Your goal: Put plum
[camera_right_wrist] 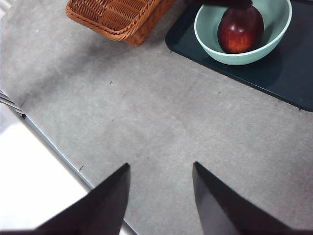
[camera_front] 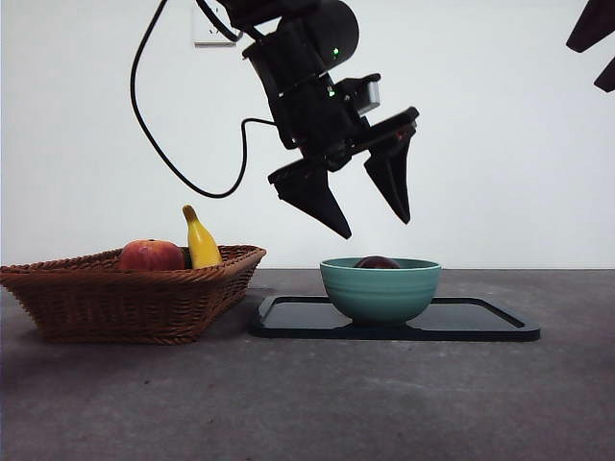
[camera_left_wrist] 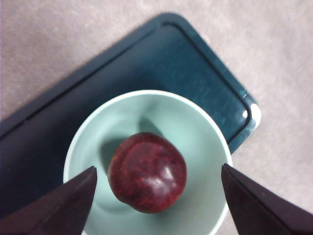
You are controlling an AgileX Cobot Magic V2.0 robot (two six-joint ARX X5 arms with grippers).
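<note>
Round, glossy, dark maroon plum [camera_left_wrist: 147, 172] lies inside the pale green ceramic bowl [camera_front: 381, 289], resting on the bowl's floor; in the front view only its top edge shows above the rim, centre of the frame. The bowl stands on a flat dark rectangular tray [camera_front: 480, 321] with rounded corners, lower centre-right on the grey matte surface [camera_front: 307, 403]. Left gripper [camera_front: 375, 202] hangs above the bowl, upper centre of the front frame, jaws spread wide and released, holding nothing, clear of both rim and fruit; its wrist view shows the plum lying between the two jaw tips, untouched. Right gripper [camera_right_wrist: 161, 196] waits apart, seen only as a black tip at the upper right corner of the front view; jaws parted, nothing between them but bare surface. Woven brown wicker basket [camera_front: 125, 298] sits at the left of the frame, just beside the tray, holding a red-orange round fruit [camera_front: 151, 255] and a yellow banana [camera_front: 201, 241] standing on end.
</note>
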